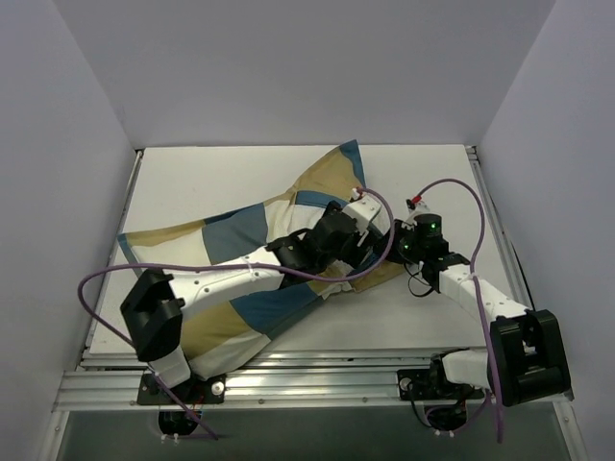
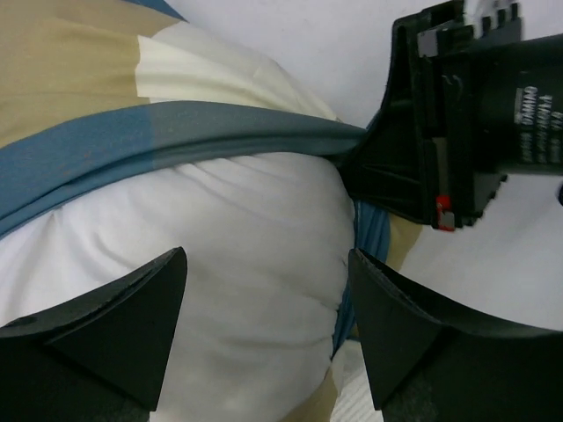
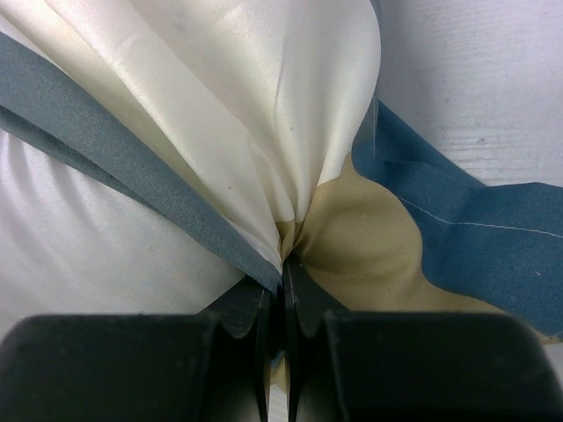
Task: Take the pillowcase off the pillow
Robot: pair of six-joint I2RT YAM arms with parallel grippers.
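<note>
Pillowcase [image 1: 240, 229] lies diagonally, near-left to far-right; right claw [image 3: 283, 272] pinches its edge, left claw [image 2: 266, 264] gapes open.

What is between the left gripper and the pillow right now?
Nothing visible. The open left gripper faces bare pillow. The pillowcase, pinched at its hem by the right gripper, is stretched across the pillow just beyond the left gripper's fingertips.

Left claw [image 2: 266, 264] spread over white pillow [image 2: 237, 207], right claw [image 2: 359, 148] pinching taut blue pillowcase [image 2: 106, 145] band
</note>
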